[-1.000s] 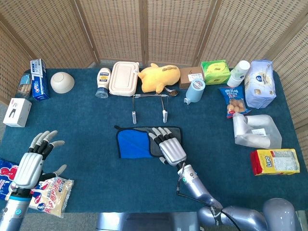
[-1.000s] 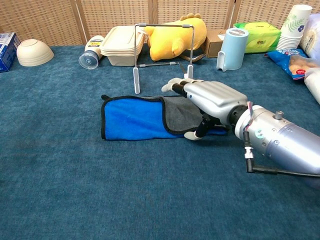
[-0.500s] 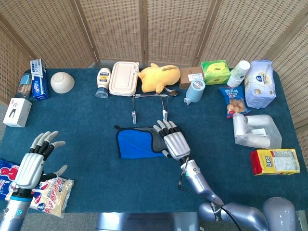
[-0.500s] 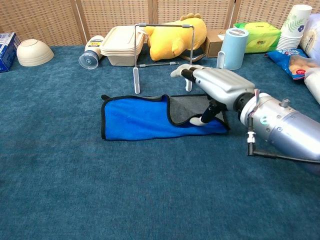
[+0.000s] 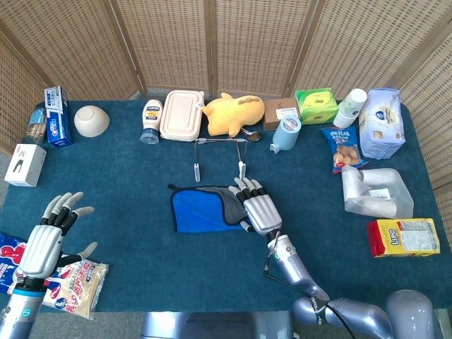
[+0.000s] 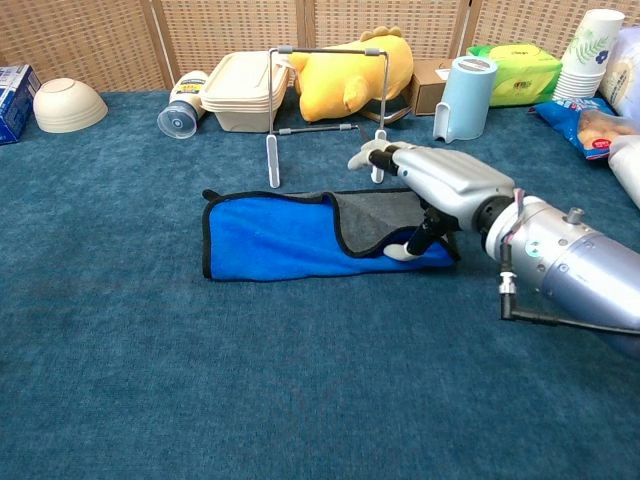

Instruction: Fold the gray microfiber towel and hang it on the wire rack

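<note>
Nearest to me, my left hand (image 5: 44,244) hovers over the table's near left corner, above some snack packets (image 5: 74,286), fingers spread and holding nothing. My right hand (image 6: 440,185) is over the right end of the towel (image 6: 290,235), palm down, fingers stretched forward and a little apart. The thumb reaches down to the cloth. It does not pinch the edge yet.

The towel lies flat in the middle of the table. Its long axis runs left to right, blue side up, with a gray flap turned over at the right end. I judge it light, soft and limp, so it will sag. It is better to take the turned gray edge and keep the layers together.

Just behind it stands the wire rack (image 6: 327,50), its top bar parallel to the towel.
</note>
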Available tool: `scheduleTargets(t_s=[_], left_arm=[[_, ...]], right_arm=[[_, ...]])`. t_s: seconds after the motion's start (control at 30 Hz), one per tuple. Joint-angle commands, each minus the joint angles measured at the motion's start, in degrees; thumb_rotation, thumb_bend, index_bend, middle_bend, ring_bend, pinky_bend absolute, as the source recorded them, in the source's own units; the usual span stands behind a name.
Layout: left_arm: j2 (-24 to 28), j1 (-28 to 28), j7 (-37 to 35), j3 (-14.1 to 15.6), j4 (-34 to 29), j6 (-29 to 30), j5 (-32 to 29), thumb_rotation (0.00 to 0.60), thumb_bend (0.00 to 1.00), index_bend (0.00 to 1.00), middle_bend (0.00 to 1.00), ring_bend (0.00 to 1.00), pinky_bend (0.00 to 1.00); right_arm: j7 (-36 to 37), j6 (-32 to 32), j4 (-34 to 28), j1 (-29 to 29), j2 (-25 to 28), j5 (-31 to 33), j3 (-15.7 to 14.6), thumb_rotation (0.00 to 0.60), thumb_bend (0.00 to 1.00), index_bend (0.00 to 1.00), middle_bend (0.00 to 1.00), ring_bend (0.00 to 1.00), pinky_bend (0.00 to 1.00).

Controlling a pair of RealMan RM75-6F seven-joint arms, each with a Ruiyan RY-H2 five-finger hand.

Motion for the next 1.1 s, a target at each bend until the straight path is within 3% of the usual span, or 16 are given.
scheduleTargets(t_s=[0.03,0.33,0.63,0.87,1.1], left_arm=[[0.1,0.0,0.0,0.0,-0.1,0.0,0.1,0.600,0.30,0.26,0.10,0.00,0.00],[0.3,0.4,-0.3,-0.1,0.0,0.5,0.3,0.600,0.30,0.26,0.10,0.00,0.00],[0.3,0.3,-0.7,-0.3,0.2,0.3,0.2,0.600,0.31,0.26,0.09,0.00,0.00],[0.6,0.6,-1.0,-0.4,0.3,0.6,0.2,0.600,0.30,0.26,0.09,0.00,0.00],[0.7,0.8,-1.1,-0.4,0.5,0.9,0.3,0.600,0.30,0.26,0.09,0.00,0.00]], right_arm=[[0.7,0.1,1.0,0.1,-1.0,-0.3,-0.2,0.600,0.22,0.17,0.03,0.00,0.00],[3.7,2.2,4.5,0.8,-3.6,-1.8,1.0,0.600,0.25,0.39,0.12,0.00,0.00],[3.8,2.7,6.0,1.3,-5.7,-1.3,2.0,0.600,0.26,0.43,0.13,0.01,0.00],[4.2,2.7,7.0,1.6,-6.6,-0.7,2.7,0.600,0.27,0.56,0.16,0.02,0.00],[4.9,3.0,7.7,1.8,-6.0,-0.5,3.6,0.600,0.28,0.62,0.17,0.03,0.00]])
